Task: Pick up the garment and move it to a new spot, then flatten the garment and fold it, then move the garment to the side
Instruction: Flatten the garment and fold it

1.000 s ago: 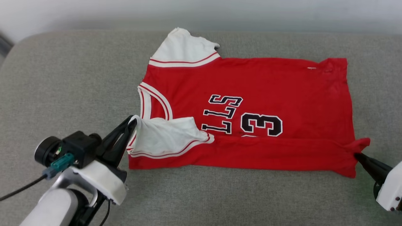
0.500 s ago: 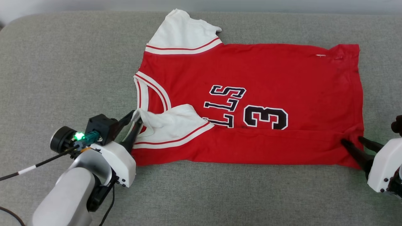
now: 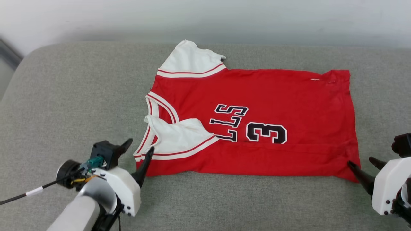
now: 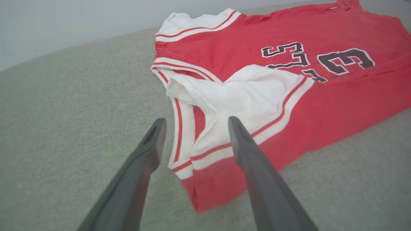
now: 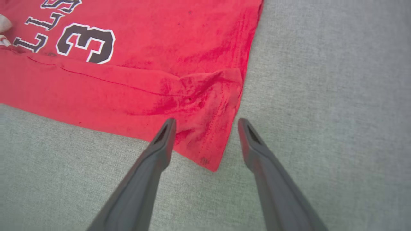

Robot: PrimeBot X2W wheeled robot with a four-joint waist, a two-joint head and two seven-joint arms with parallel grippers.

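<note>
The garment is a red jersey with white sleeves, lying flat on the grey cushion, its near long edge folded up to the lettering and the "3". One white sleeve lies folded inward on the red body. My left gripper is open just off the garment's near left corner, holding nothing; in the left wrist view its fingers straddle the striped sleeve edge. My right gripper is open at the near right corner, also holding nothing, and the hem lies between its fingers in the right wrist view.
The grey cushion spreads wide on the left and along the front. Its rounded back edge meets a pale wall. A cable trails from my left wrist.
Both grippers have opened and let go of the garment's near corners. The sleeve and hem have dropped flat. The head camera shifted between frames.
</note>
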